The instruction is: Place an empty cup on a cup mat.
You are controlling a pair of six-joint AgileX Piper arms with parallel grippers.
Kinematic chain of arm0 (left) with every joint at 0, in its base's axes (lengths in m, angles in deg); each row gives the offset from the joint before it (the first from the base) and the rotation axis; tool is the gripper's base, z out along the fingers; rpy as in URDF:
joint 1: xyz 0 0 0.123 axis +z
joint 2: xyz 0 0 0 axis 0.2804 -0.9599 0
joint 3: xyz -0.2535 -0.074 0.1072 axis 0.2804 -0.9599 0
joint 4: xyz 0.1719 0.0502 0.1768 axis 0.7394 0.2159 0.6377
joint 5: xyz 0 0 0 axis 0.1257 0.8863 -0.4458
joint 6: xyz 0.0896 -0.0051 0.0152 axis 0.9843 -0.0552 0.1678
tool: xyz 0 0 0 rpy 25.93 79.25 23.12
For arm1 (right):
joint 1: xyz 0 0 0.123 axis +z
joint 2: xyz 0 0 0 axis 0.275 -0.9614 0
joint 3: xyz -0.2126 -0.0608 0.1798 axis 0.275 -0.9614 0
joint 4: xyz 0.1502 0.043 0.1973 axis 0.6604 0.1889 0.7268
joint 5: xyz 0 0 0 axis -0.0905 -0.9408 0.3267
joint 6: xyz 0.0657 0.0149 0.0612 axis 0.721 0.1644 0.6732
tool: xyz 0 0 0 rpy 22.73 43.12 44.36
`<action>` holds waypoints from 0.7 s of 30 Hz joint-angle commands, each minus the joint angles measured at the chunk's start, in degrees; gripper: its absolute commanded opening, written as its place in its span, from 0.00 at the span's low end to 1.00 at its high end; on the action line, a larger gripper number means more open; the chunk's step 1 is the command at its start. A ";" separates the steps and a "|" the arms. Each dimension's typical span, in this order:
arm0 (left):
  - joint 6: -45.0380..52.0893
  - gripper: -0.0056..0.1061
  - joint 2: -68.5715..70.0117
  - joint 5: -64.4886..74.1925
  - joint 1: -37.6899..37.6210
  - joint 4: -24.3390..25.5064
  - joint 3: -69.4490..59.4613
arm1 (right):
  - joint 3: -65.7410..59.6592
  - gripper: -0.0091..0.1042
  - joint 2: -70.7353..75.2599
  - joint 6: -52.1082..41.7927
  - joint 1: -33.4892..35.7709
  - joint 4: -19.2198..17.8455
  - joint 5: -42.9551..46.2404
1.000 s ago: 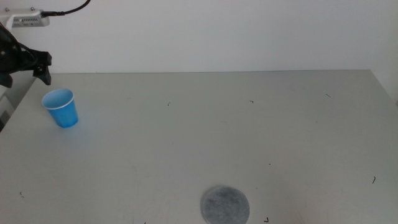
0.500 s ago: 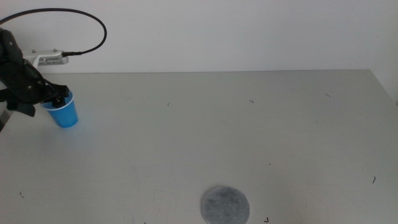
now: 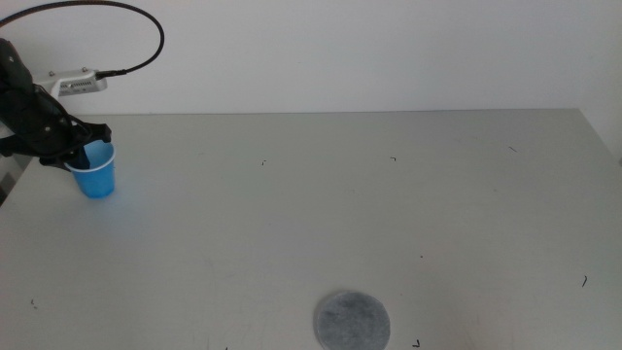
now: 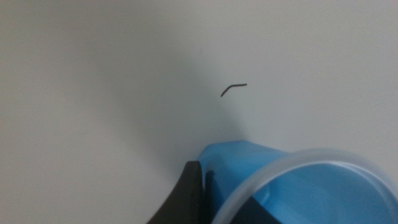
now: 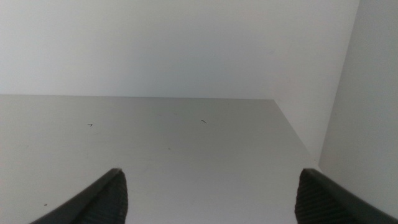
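Note:
The blue cup point(image 3: 94, 177) stands upright at the table's far left edge. My left gripper point(image 3: 88, 153) comes in from the left and sits on the cup's rim. In the left wrist view one dark finger point(image 4: 189, 194) lies against the outside of the cup's wall point(image 4: 249, 165), and the other seems to be inside the cup, so the gripper is shut on the wall. The cup point(image 4: 311, 180) looks empty. The grey speckled cup mat point(image 3: 351, 321) lies flat near the front edge, far to the right of the cup. My right gripper point(image 5: 211, 199) is open and empty, out of the middle view.
The grey table point(image 3: 369, 204) bears only small dark marks between cup and mat. A white wall stands behind it. A cable point(image 3: 126, 29) loops above the left arm. The right wrist view shows the table's far right corner point(image 5: 273, 102).
My left gripper came down from above the cup onto its rim and closed on the wall. The cup has shifted slightly to the left. The mat has not moved.

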 commanded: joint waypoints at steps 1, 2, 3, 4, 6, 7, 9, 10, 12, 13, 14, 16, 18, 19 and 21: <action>-0.53 0.05 6.10 1.00 0.07 -1.11 1.56 | 0.48 0.91 1.54 -0.29 0.04 -0.79 4.32; -0.68 0.05 7.15 2.26 0.07 -1.28 1.56 | 0.48 0.91 1.54 -0.29 0.04 -0.79 4.32; -1.16 0.05 8.30 3.61 0.07 -1.34 1.56 | 0.48 0.91 1.54 -0.29 0.04 -0.79 4.32; -1.68 0.05 9.54 4.83 0.07 -1.56 1.56 | 0.48 0.91 1.54 -0.29 0.04 -0.79 4.32; -2.21 0.05 12.15 7.82 -0.26 -1.93 1.56 | 0.48 0.91 1.54 -0.29 0.04 -0.79 4.32; -2.47 0.05 13.26 9.37 -0.66 -1.84 1.56 | 0.48 0.91 1.54 -0.29 0.04 -0.79 4.32; -3.58 0.05 16.03 12.11 -1.73 -1.08 1.51 | 0.48 0.91 1.54 -0.29 0.04 -0.79 4.32; -4.52 0.05 17.12 13.11 -2.29 -0.59 1.51 | 0.48 0.91 1.54 -0.29 0.04 -0.79 4.32; -5.75 0.05 19.80 15.39 -3.78 0.17 1.51 | 0.48 0.91 1.54 -0.29 0.04 -0.79 4.32; -6.05 0.05 20.88 16.28 -4.50 0.44 1.51 | 0.48 0.91 1.54 -0.29 0.04 -0.79 4.32; -6.48 0.05 22.19 17.45 -5.39 0.60 1.51 | 0.48 0.91 1.54 -0.29 0.04 -0.79 4.32; -7.19 0.05 24.77 19.73 -7.63 1.29 1.51 | 0.48 0.91 1.54 -0.29 0.04 -0.79 4.32; -8.32 0.05 27.10 21.47 -10.51 2.11 1.51 | 0.48 0.91 1.54 -0.29 0.04 -0.79 4.32; -8.84 0.05 27.93 22.06 -11.84 2.34 1.51 | 0.48 0.91 1.54 -0.29 0.04 -0.79 4.32; -9.72 0.05 29.65 23.24 -15.42 2.83 1.51 | 0.48 0.91 1.54 -0.29 0.04 -0.79 4.32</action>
